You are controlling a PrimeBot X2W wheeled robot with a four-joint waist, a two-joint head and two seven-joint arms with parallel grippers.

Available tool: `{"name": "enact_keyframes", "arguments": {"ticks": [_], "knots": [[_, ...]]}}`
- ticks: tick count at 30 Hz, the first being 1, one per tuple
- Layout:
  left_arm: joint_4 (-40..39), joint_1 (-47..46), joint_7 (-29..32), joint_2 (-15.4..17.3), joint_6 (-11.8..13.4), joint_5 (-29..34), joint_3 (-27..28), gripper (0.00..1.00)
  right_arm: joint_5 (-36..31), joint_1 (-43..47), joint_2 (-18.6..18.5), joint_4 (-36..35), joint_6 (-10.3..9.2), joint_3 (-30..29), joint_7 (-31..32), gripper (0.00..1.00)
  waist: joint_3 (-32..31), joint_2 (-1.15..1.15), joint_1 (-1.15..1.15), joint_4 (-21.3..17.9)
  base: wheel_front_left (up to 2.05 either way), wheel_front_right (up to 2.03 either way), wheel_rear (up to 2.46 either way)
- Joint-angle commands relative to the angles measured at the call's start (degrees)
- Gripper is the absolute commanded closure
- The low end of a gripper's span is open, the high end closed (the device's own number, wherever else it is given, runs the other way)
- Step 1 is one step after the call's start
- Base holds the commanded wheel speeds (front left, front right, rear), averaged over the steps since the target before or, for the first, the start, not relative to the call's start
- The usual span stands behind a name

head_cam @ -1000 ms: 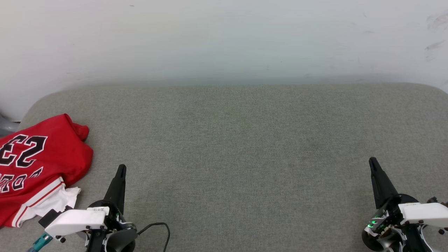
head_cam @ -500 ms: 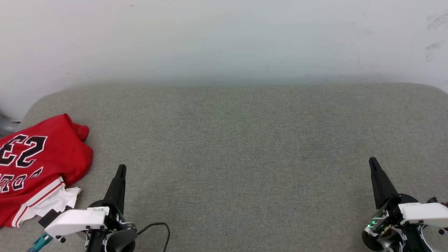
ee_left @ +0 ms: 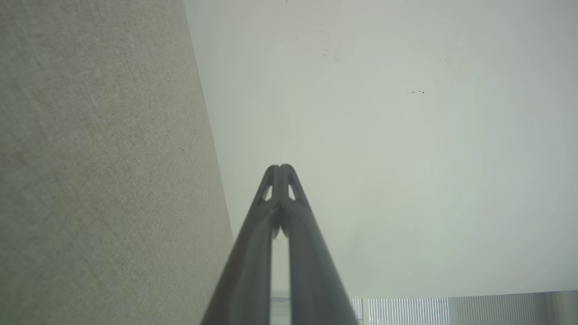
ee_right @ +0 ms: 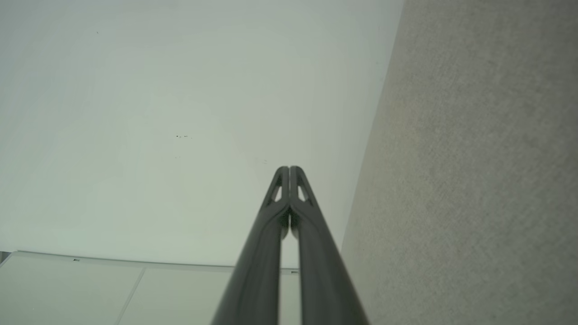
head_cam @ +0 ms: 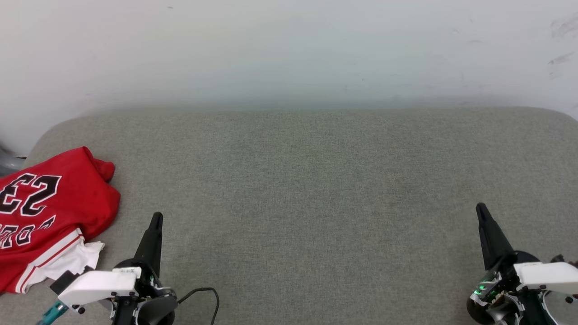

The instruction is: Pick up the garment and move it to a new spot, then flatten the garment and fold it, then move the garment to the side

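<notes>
The red garment (head_cam: 49, 212) lies crumpled at the left edge of the grey cushion in the head view, its black number and letters facing up and a white sleeve with striped trim at its near corner. Part of it runs off the frame's left side. My left gripper (head_cam: 156, 217) stands just right of the garment, apart from it, fingers together and holding nothing. Seen from the left wrist, the left gripper (ee_left: 280, 168) has its tips touching. My right gripper (head_cam: 480, 207) rests at the lower right, far from the garment, and the right gripper (ee_right: 289, 169) is shut and empty too.
A wide grey fabric cushion (head_cam: 307, 189) spreads under both arms, with a pale wall (head_cam: 289, 49) behind its far edge. A black cable (head_cam: 203, 291) loops beside my left wrist. A grey object (head_cam: 6, 161) peeks in at the far left edge.
</notes>
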Motion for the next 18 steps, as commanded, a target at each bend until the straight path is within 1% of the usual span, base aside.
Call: {"name": "enact_keyframes", "arguments": {"ticks": [1, 4, 18], "knots": [[0.00, 0.00, 0.00, 0.00, 0.00, 0.01, -0.01, 0.00, 0.00, 0.00, 0.00, 0.00, 0.00, 0.00, 0.00, 0.00, 0.00, 0.00, 0.00, 0.00, 0.00, 0.00, 0.00], [1.26, 0.91, -0.03, -0.07, 0.01, 0.01, -0.26, 0.00, 0.02, 1.04, 0.03, 1.23, 0.00, 0.03, -0.02, 0.00, 0.00, 0.00, 0.00, 0.00, 0.00, 0.00, 0.00], [-3.54, 0.31, -4.05, -0.05, 0.01, 1.53, -3.45, 0.00, -2.17, 1.71, -0.31, -3.03, 0.00, 2.61, -3.94, 0.00, 0.06, 0.00, 0.00, 0.08, 0.00, 0.00, 0.00]]}}
